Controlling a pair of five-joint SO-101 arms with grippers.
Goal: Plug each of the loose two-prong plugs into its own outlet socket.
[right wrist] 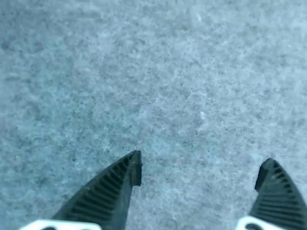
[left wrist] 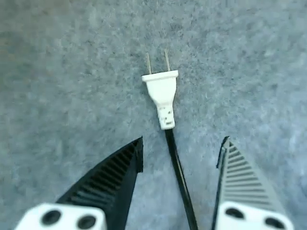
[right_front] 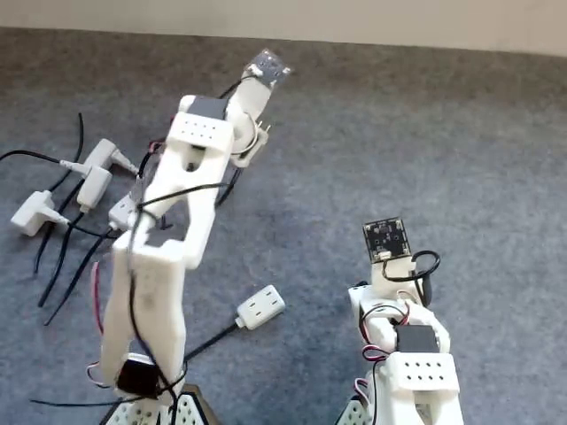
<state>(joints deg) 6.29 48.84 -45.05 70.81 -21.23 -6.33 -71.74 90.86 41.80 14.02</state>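
The white plug (left wrist: 161, 96) lies on the carpet (left wrist: 57, 72) just ahead of the left gripper (left wrist: 182, 143), whose jaws are spread and empty, its prongs pointing straight away from that gripper and its cord (left wrist: 178, 177) trailing back between them, while the right gripper (right wrist: 202, 158), well apart, gapes empty too.

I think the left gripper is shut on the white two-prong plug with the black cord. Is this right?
No. The left gripper is open, not shut on the white two-prong plug with the black cord. The left wrist view shows the plug lying free on the carpet.
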